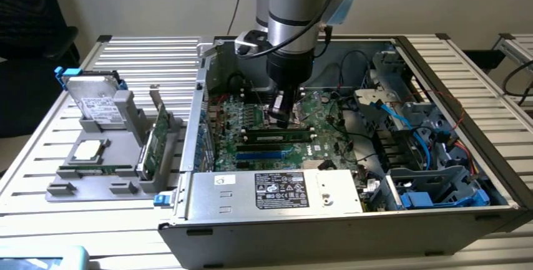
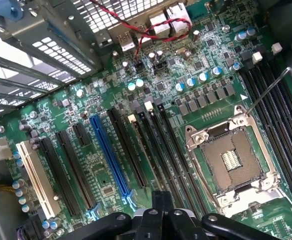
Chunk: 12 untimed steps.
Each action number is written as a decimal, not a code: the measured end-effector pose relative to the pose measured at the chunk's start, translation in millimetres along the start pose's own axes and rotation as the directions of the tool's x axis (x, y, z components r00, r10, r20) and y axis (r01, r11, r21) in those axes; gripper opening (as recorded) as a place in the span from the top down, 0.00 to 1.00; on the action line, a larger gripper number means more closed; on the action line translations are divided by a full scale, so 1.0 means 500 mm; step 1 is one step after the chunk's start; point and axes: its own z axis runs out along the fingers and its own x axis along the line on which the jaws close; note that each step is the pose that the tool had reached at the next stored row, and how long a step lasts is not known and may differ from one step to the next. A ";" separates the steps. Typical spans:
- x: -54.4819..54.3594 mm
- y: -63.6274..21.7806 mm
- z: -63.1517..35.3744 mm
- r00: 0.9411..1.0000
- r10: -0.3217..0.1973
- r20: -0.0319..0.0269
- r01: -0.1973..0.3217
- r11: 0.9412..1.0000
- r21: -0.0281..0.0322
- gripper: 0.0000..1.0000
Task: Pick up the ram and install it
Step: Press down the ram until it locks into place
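Note:
The ram (image 1: pixel 279 137) is a long green stick with dark chips. It stands on edge in a memory slot of the motherboard (image 1: pixel 321 111) inside the open computer case. My gripper (image 1: pixel 283 120) hangs straight down just behind the stick, fingertips close to its top edge; whether they touch I cannot tell. In the wrist view the gripper (image 2: pixel 161 202) is shut, its dark fingers pressed together with nothing between them, right over the row of long black memory slots (image 2: pixel 158 150) beside the open processor socket (image 2: pixel 230 160).
A silver power supply (image 1: pixel 275 190) fills the case's front, with blue cables and drive cages (image 1: pixel 433 183) toward the exterior view's right. On the exterior view's left, a grey fixture (image 1: pixel 125 186) holds a hard drive (image 1: pixel 96 103), a processor (image 1: pixel 87 151), a second green stick (image 1: pixel 96 170) and an expansion card (image 1: pixel 155 142).

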 end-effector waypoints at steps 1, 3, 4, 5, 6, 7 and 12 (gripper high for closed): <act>0.000 0.000 0.000 1.000 0.013 0.000 -0.013 1.000 -0.001 0.89; 0.000 0.000 0.000 0.999 0.039 0.000 -0.039 0.999 -0.002 0.89; 0.000 0.000 0.000 0.999 0.052 0.000 -0.052 0.999 -0.002 0.89; 0.000 0.000 0.000 0.998 0.065 0.000 -0.065 0.998 -0.003 0.89; 0.000 0.000 0.000 0.997 0.078 -0.001 -0.078 0.997 -0.003 0.89; 0.000 0.000 0.000 0.996 0.092 -0.001 -0.092 0.996 -0.004 0.89; 0.000 0.000 0.000 0.988 0.157 -0.002 -0.157 0.988 -0.007 0.89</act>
